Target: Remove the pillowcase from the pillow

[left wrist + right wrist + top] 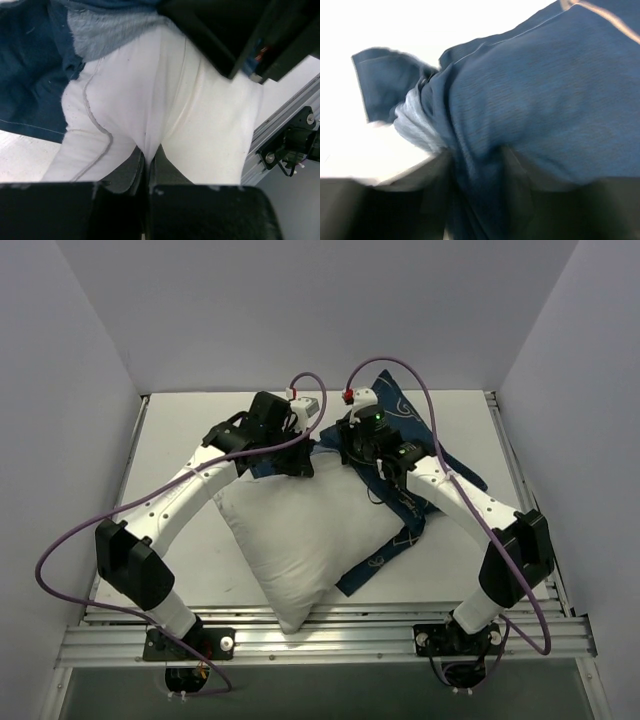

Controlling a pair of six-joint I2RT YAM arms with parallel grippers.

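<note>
The white pillow [300,530] lies mostly bare on the table, its near corner pointing at the front edge. The navy pillowcase [410,525] lies bunched along the pillow's right and far side. My left gripper [297,462] is shut on a pinch of white pillow fabric [150,115] at the pillow's far corner. My right gripper [352,452] is closing on a fold of the navy pillowcase [530,100], close beside the left gripper. The pillowcase's pale inner side [417,125] shows at the fold.
White walls close the table on the left, right and back. An aluminium rail frame [330,635] runs along the front edge. Purple cables [440,455] loop above both arms.
</note>
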